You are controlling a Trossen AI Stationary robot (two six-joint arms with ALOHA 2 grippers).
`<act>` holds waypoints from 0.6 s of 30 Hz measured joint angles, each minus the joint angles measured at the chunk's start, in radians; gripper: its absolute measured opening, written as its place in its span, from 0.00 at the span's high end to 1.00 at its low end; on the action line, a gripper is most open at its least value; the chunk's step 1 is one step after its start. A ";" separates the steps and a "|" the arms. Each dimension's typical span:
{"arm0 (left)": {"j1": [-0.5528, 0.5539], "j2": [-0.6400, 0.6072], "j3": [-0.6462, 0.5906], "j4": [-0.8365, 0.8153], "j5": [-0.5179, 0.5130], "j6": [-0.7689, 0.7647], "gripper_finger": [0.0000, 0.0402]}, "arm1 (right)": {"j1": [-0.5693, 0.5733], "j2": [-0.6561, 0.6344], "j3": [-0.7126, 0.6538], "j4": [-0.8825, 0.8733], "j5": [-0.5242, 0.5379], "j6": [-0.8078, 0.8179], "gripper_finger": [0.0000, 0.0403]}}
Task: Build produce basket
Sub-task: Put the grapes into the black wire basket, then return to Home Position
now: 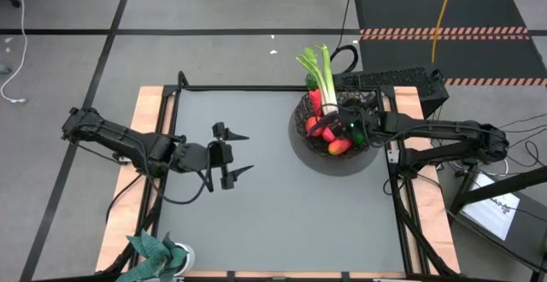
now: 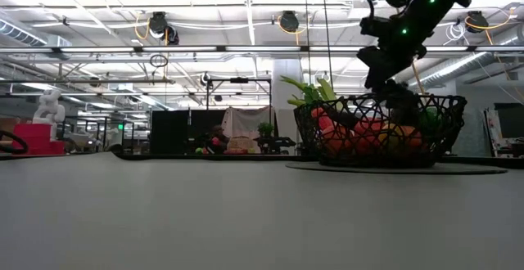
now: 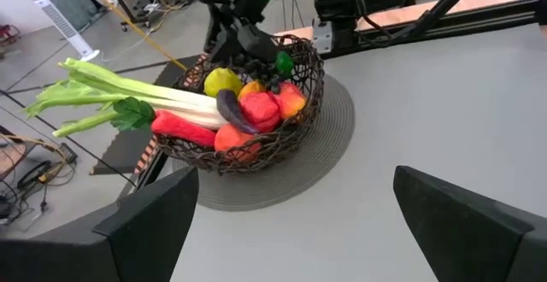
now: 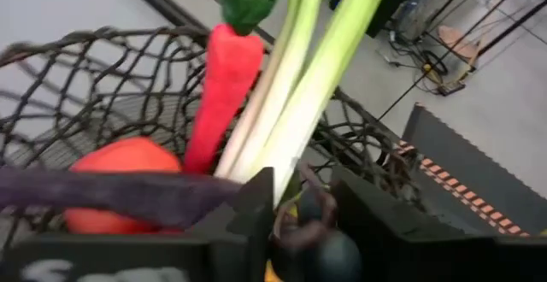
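The desk point(image 1: 273, 196) carries the basket point(image 1: 301, 121) by its far right corner, filled with produce point(image 1: 338, 145). Right gripper point(image 4: 301, 203) is inside it, jaws slightly parted around dark grapes point(image 4: 301, 227). Left gripper point(image 1: 240, 154) hovers mid-desk, jaws wide open and empty.

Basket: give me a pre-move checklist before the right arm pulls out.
1. Basket sits on its round mat: ok.
2. Leek rests across the rim, leaves hanging outside: ok.
3. Carrot and eggplant lie inside the basket: ok.
4. Right end effector is down among the produce: not ok for a sideways move.
5. Right end effector free of the dark item between its fingers: cannot tell.
6. Left end effector open, clear of the basket: ok.
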 joint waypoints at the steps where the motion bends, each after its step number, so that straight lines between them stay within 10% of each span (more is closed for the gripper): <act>1: 0.000 0.000 0.000 0.000 0.000 0.003 0.03 | -0.010 0.000 0.000 0.008 -0.001 -0.006 0.70; 18: 0.000 -0.023 0.000 -0.069 -0.079 0.024 0.03 | 0.143 -0.229 0.000 0.165 -0.207 -0.069 0.45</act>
